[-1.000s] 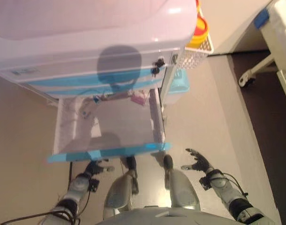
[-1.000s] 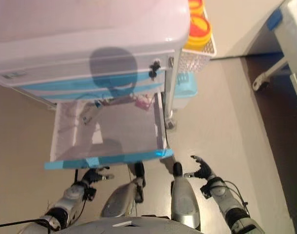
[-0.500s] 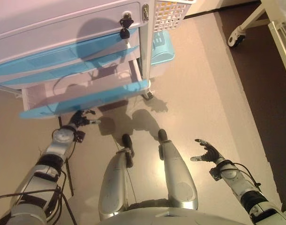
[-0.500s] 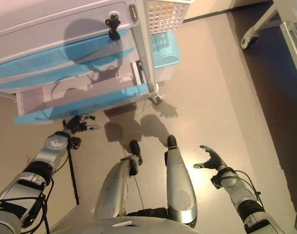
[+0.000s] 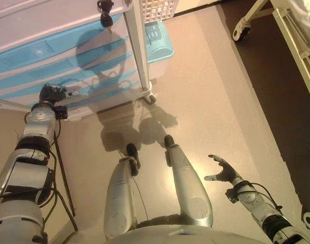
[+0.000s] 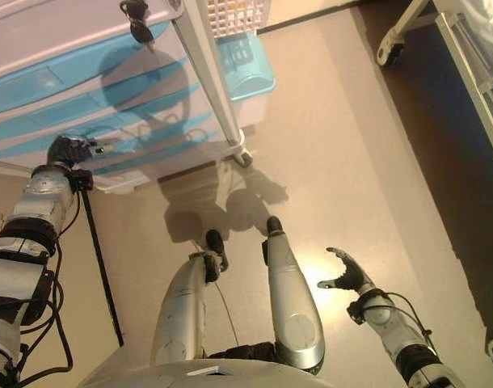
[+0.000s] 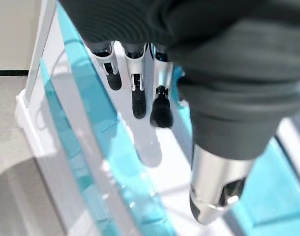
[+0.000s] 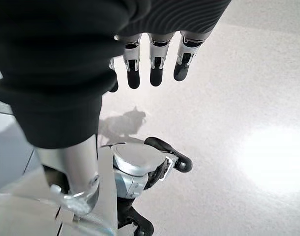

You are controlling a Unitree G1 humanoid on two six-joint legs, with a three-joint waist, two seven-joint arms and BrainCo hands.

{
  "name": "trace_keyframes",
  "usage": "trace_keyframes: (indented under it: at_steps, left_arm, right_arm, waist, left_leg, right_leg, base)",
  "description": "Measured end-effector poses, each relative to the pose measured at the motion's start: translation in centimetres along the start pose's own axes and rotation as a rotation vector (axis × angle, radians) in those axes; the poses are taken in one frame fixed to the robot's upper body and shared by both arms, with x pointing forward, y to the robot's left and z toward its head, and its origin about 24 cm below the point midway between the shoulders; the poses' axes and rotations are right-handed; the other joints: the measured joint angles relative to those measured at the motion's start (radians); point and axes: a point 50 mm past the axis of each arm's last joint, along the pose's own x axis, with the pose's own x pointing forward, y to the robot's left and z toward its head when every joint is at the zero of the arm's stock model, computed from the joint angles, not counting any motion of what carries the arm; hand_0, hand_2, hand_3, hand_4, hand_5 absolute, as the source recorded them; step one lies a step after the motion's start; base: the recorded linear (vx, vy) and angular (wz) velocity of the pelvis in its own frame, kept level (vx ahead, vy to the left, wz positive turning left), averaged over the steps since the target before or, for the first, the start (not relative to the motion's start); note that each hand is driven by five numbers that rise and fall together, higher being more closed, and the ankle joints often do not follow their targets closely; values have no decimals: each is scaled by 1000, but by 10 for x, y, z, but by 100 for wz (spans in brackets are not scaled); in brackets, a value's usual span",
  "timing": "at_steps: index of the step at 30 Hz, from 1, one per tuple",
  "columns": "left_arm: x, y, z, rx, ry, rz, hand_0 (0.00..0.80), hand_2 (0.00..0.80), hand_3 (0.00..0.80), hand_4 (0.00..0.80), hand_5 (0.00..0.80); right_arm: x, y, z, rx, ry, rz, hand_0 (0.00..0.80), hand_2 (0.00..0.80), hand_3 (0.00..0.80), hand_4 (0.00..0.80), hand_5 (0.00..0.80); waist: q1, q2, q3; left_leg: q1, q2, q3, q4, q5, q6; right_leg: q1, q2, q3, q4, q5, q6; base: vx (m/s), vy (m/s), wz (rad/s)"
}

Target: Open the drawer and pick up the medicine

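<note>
The left hand (image 5: pixel 52 93) was at the blue drawer front (image 5: pixel 68 76) of the white cabinet (image 5: pixel 38 20); the right hand (image 5: pixel 222 170) hung relaxed above the floor (image 5: pixel 211 101).

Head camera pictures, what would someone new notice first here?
The cart of blue-fronted drawers fills the upper left, with the left hand up against a lower drawer front, fingers straight. The right hand hangs open over the bare floor at lower right, holding nothing.

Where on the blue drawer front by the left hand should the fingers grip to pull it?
Probably the long edge of the drawer front, fingers hooked over it from the robot's side beside the left hand. It is a wide flat strip with no knob in view.
</note>
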Motion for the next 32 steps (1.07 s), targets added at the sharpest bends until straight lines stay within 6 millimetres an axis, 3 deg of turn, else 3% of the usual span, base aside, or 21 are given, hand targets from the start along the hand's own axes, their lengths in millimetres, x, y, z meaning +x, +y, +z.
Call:
trace_keyframes:
  at_steps: [5,9,12,14,19,21,23,25,32]
  left_arm:
    - [-3,-5,3,-118,-35,-25,0,0,0,0,0]
    - [-21,-24,-25,-254,-46,-133,0,0,0,0,0]
    - [-32,-33,-37,-285,-49,-220,0,0,0,0,0]
    - [-44,-45,-56,-359,-29,-263,0,0,0,0,0]
    - [-110,-87,-148,-482,239,-337,0,0,0,0,0]
    - [-150,-88,-194,-449,403,-318,0,0,0,0,0]
    - [-184,-83,-228,-388,548,-298,0,0,0,0,0]
    - [-208,-73,-248,-305,643,-294,0,0,0,0,0]
    - [-266,-57,-288,-171,885,-336,0,0,0,0,0]
  right_arm:
    - [2,9,4,34,-8,2,0,0,0,0,0]
    - [3,17,3,147,17,-23,0,0,0,0,0]
    - [3,16,0,202,35,-26,0,0,0,0,0]
    - [3,18,-5,284,71,-37,0,0,0,0,0]
    - [-12,39,-35,405,223,28,0,0,0,0,0]
    - [-20,46,-46,417,277,59,0,0,0,0,0]
    - [-27,53,-55,451,326,61,0,0,0,0,0]
    - [-30,58,-59,457,350,78,0,0,0,0,0]
    - [-43,80,-73,437,453,141,0,0,0,0,0]
  waist:
    - [4,0,0]
    - [26,-1,1]
    - [43,1,-1]
    - [52,11,-7]
    - [96,63,-136]
    - [124,78,-212]
    - [140,83,-280]
    - [157,81,-322]
    - [197,44,-417]
  left_leg:
    - [13,-13,-21,-26,1,0]
    - [132,-16,-24,-128,29,3]
    - [211,-27,-37,-219,60,-4]
    - [276,-32,-52,-284,90,-6]
    - [426,-32,-97,-450,129,-15]
    - [487,-31,-110,-506,135,-17]
    - [528,-30,-120,-543,137,-19]
    - [546,-27,-126,-565,143,-21]
    - [580,-21,-137,-612,160,-27]
  right_leg:
    - [25,0,-2,-30,2,1]
    - [139,-8,-9,-112,15,0]
    - [213,-19,-37,-166,18,1]
    - [278,-25,-64,-214,26,-6]
    - [446,-27,-131,-366,30,-12]
    - [518,-24,-151,-429,30,-12]
    - [564,-22,-167,-475,30,-12]
    - [595,-20,-183,-506,31,-12]
    - [657,-11,-222,-574,36,-12]
  base:
    - [-7,-80,8]
    - [17,-88,8]
    - [40,-88,21]
    - [36,-80,29]
    - [51,-72,32]
    - [19,-34,25]
    - [-26,-33,22]
    - [-49,-28,24]
    - [-32,-21,17]
